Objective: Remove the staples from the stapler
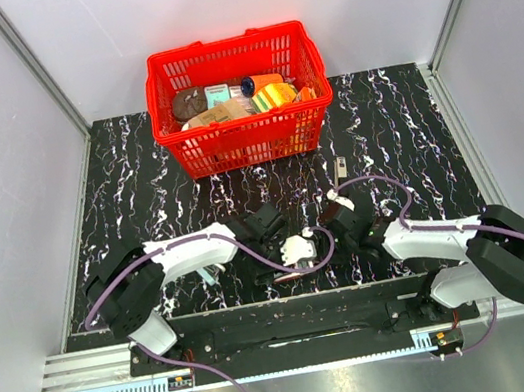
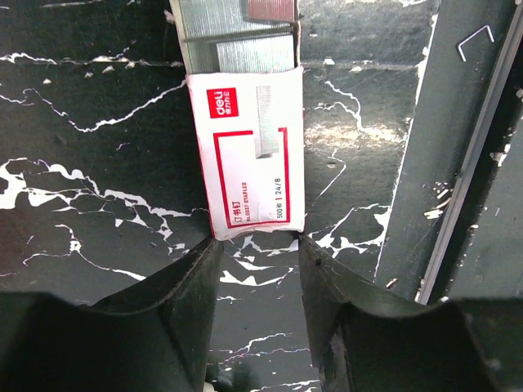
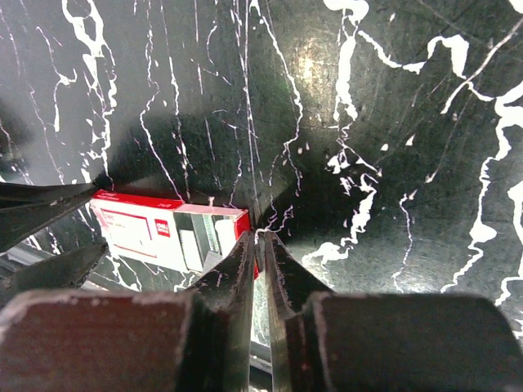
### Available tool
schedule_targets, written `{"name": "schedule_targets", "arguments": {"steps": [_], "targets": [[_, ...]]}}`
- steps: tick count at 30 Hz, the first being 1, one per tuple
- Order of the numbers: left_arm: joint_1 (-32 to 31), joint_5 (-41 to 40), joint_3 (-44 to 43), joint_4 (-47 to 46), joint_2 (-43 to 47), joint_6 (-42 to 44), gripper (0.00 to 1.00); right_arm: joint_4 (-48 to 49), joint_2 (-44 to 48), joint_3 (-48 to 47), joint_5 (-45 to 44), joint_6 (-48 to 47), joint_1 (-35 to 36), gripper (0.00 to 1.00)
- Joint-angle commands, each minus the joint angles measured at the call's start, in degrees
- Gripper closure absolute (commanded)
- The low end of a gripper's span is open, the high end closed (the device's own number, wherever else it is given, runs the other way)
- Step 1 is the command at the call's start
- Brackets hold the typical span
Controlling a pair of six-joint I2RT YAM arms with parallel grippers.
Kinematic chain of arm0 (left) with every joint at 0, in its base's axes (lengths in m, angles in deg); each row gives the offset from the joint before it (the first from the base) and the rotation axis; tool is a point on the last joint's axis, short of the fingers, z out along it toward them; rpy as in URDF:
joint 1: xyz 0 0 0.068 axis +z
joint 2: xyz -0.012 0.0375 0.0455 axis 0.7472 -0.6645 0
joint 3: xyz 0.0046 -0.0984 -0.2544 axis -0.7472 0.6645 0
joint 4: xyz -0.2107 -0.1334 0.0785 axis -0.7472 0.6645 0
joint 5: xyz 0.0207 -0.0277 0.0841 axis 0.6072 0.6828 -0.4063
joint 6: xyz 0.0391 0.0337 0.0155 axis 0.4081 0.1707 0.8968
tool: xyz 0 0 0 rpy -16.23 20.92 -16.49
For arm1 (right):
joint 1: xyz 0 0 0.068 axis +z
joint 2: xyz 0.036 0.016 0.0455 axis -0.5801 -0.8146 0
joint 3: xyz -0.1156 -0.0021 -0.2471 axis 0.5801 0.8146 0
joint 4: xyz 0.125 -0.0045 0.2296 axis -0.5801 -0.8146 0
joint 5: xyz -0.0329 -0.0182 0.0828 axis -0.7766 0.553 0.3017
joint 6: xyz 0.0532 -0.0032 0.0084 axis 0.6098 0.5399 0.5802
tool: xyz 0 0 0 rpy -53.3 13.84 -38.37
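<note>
A small light-blue piece, apparently the stapler (image 1: 207, 277), peeks out by the left arm's forearm and is mostly hidden. It does not show in either wrist view. A white-and-red staple box (image 1: 297, 251) lies between the grippers, its far end open with staple strips showing (image 2: 245, 147). My left gripper (image 2: 258, 238) has its fingertips on the two near corners of the box. My right gripper (image 3: 261, 235) is shut, its tips at the box's red end flap (image 3: 176, 233).
A red basket (image 1: 230, 44) full of items stands at the back centre. A small silvery strip (image 1: 340, 167) lies on the black marbled table behind the right gripper. A loose staple (image 2: 476, 39) and bits lie by the front rail.
</note>
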Motion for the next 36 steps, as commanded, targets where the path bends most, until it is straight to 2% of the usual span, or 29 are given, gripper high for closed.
{"name": "schedule_targets", "arguments": {"steps": [1, 5, 9, 15, 20, 31, 36], "targets": [[-0.4, 0.4, -2.8, -2.1, -1.1, 0.5, 0.53, -9.0, 0.5, -1.4, -4.1, -3.5, 0.1, 0.84], [-0.3, 0.1, -1.2, -2.4, -0.3, 0.8, 0.53, -12.5, 6.8, -1.9, -7.8, -5.2, 0.1, 0.82], [-0.3, -0.1, -0.4, -2.4, 0.2, 0.5, 0.53, -10.1, 9.5, -1.5, -4.7, -5.7, 0.1, 0.82], [0.2, 0.5, -0.1, -2.4, 1.3, -0.2, 0.53, -0.8, 10.6, 0.8, 3.8, -5.5, 0.8, 0.83], [3.3, 2.6, -1.2, -1.5, 2.2, -0.9, 0.53, 3.4, 9.2, 0.9, 7.2, -5.5, 3.5, 0.83], [6.5, 4.2, -1.7, -0.3, 3.8, -0.5, 0.53, 3.5, 14.3, 3.1, 6.8, -3.6, 7.7, 0.87], [6.7, 3.8, -2.1, -0.3, 3.7, -0.6, 0.53, 2.3, 11.7, 2.9, 6.9, -3.5, 7.7, 0.88]]}}
